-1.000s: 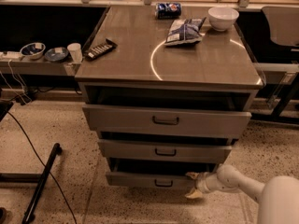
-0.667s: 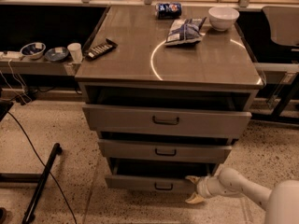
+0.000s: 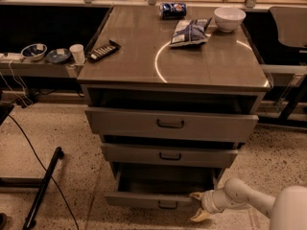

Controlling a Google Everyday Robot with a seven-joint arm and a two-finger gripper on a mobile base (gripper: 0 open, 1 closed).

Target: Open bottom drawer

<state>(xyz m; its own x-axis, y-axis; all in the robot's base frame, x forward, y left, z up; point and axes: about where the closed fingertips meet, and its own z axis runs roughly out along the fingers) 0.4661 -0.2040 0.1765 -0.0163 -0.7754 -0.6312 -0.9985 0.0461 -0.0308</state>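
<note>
The bottom drawer (image 3: 158,199) is the lowest, shallowest grey front of the cabinet, with a small dark loop handle (image 3: 168,205) at its centre. It stands pulled out, and its plain grey inside (image 3: 165,178) shows. My gripper (image 3: 198,206) is at the drawer front's right end, low at the bottom right of the view. Its two pale fingers are spread, the upper fingertip (image 3: 195,195) touching the front's right corner and the lower one (image 3: 198,217) below it. The white arm (image 3: 249,202) comes in from the right.
The mid-sized drawer (image 3: 169,155) and the tallest top drawer (image 3: 170,123) above are each slightly out. The cabinet top holds a chip bag (image 3: 190,31), a white bowl (image 3: 229,18), a can (image 3: 172,9) and a remote (image 3: 102,51). A black stand leg (image 3: 43,188) and cable lie on the floor at left.
The bottom drawer has slid further out toward the camera, showing more of its inside. My gripper has moved toward the camera with the drawer front's right end.
</note>
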